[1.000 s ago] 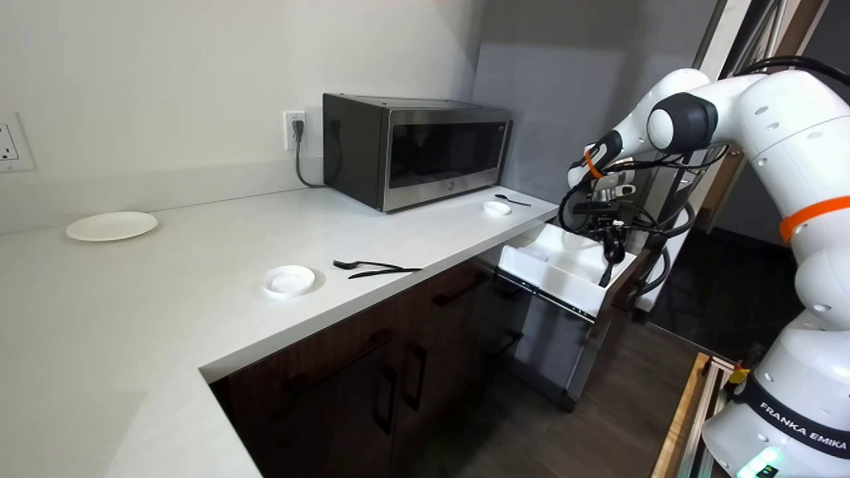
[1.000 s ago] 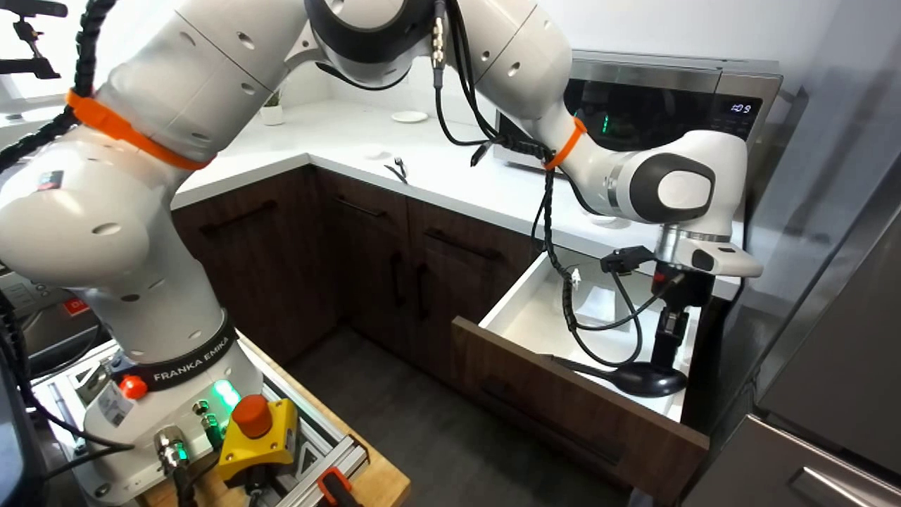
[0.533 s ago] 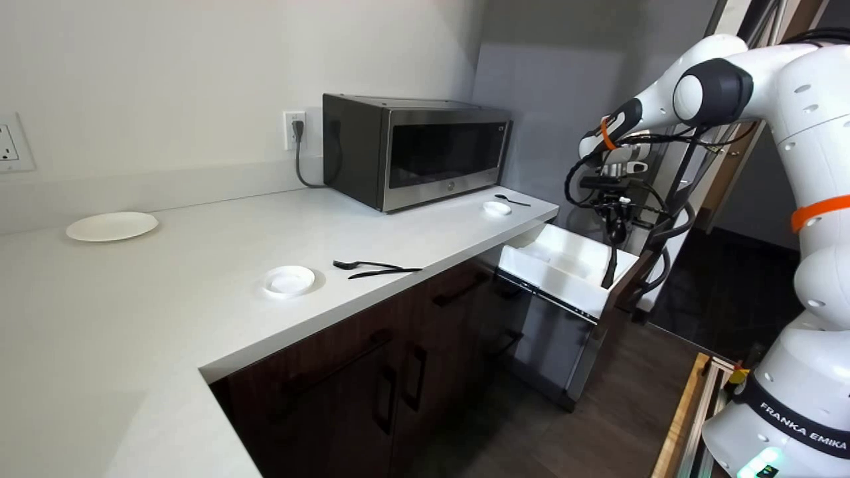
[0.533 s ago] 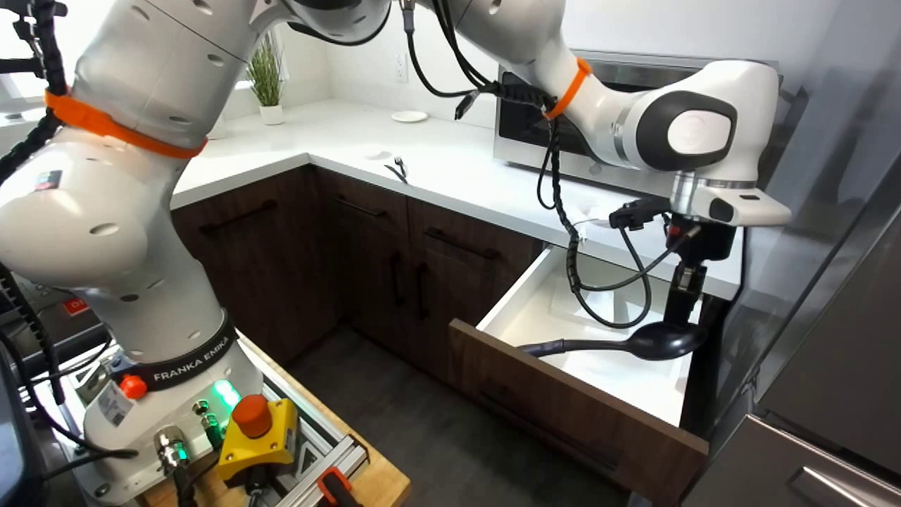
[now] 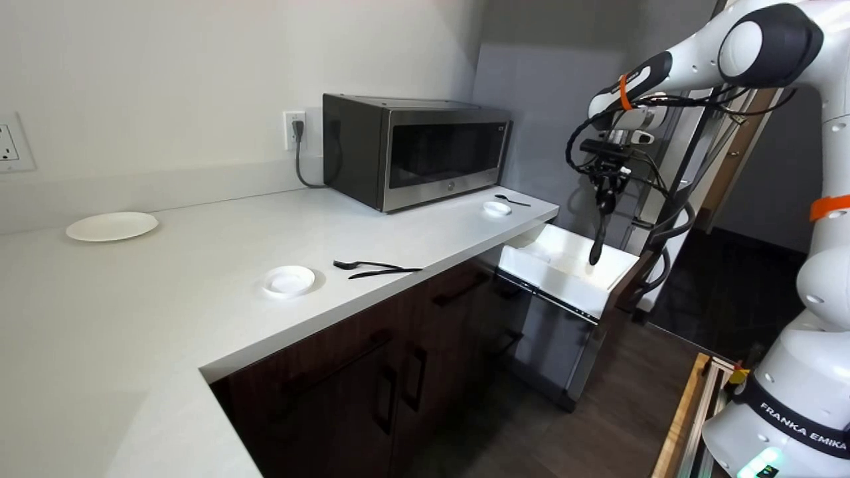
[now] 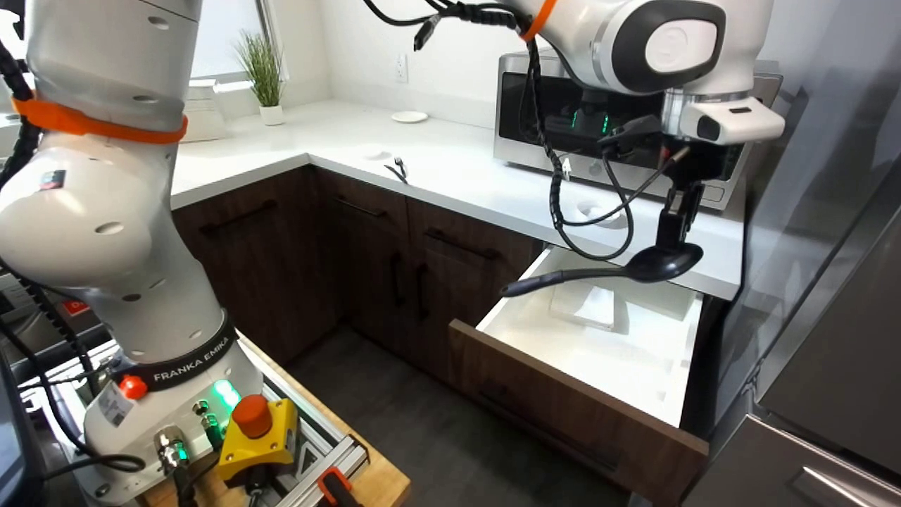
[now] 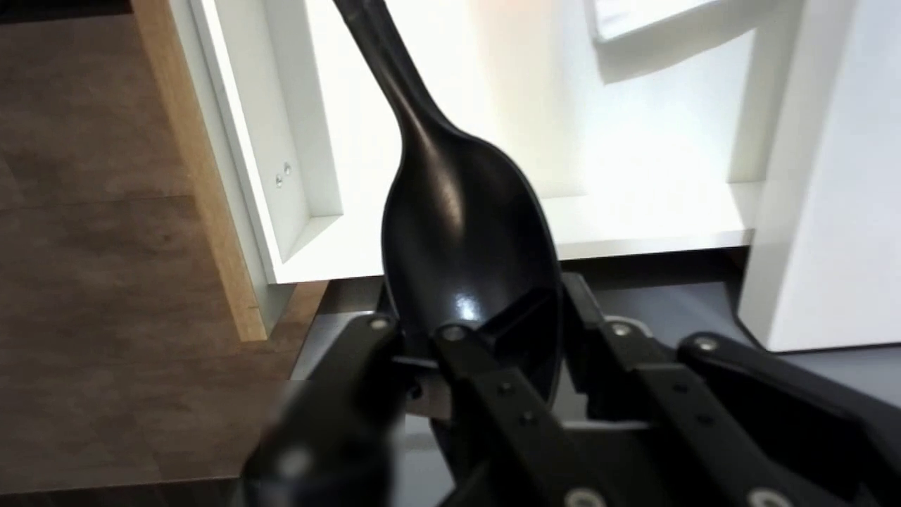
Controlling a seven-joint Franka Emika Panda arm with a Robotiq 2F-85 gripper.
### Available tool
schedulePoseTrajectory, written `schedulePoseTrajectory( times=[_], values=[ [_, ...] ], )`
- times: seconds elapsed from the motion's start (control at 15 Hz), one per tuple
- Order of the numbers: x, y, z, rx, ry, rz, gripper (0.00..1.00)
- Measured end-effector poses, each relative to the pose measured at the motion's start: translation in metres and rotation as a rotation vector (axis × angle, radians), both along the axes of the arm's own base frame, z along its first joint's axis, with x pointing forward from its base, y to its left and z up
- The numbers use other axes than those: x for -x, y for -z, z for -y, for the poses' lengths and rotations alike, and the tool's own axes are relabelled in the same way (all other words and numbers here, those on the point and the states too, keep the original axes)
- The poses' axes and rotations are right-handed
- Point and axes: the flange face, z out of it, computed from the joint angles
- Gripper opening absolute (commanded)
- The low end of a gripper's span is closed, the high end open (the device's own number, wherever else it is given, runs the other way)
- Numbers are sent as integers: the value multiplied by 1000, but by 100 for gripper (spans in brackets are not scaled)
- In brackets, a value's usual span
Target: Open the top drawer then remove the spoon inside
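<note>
The top drawer is pulled open; its wooden front [image 6: 563,394] and white side wall [image 5: 558,282] show in the exterior views. Its pale floor [image 7: 436,84] shows in the wrist view. My gripper [image 6: 674,236] is shut on the bowl of the black spoon [image 6: 658,266] and holds it above the drawer. The handle slopes down toward the robot base side, apart from the drawer front. In an exterior view the spoon [image 5: 599,239] is below the gripper [image 5: 605,196]. In the wrist view the spoon [image 7: 457,211] sits between the fingers [image 7: 486,317].
A white object [image 6: 595,306] lies in the drawer. The white counter [image 5: 199,279] behind carries the microwave [image 5: 445,159], a small dish [image 5: 497,208], a small dark spoon [image 5: 514,200], a fork [image 5: 345,265] and a knife [image 5: 385,271]. A steel appliance [image 6: 830,352] stands beside the drawer.
My gripper has risen with the spoon in it. The spoon's handle has come up from the drawer front's edge and now hangs free above the drawer. The drawer stays open.
</note>
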Motion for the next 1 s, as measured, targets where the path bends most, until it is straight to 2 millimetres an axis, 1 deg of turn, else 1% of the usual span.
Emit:
schedulePoseTrajectory(
  times=[0.07, 0.13, 0.27, 0.33, 0.53, 0.6, 0.8, 0.93, 1.0],
  values=[
    [-2, -12, -6, -23, 20, 30, 2],
    [-3, -23, -12, -59, 37, 43, 8],
    [-7, -40, -26, -124, 28, 26, 8],
    [-9, -44, -30, -134, 23, 25, 8],
    [-10, -43, -31, -138, 21, 24, 8],
    [-10, -42, -31, -139, 22, 22, 2],
    [-12, -41, -33, -139, 20, 21, 2],
    [-25, -42, -44, -139, 30, 26, 2],
    [-34, -42, -54, -139, 38, 28, 2]
  ],
)
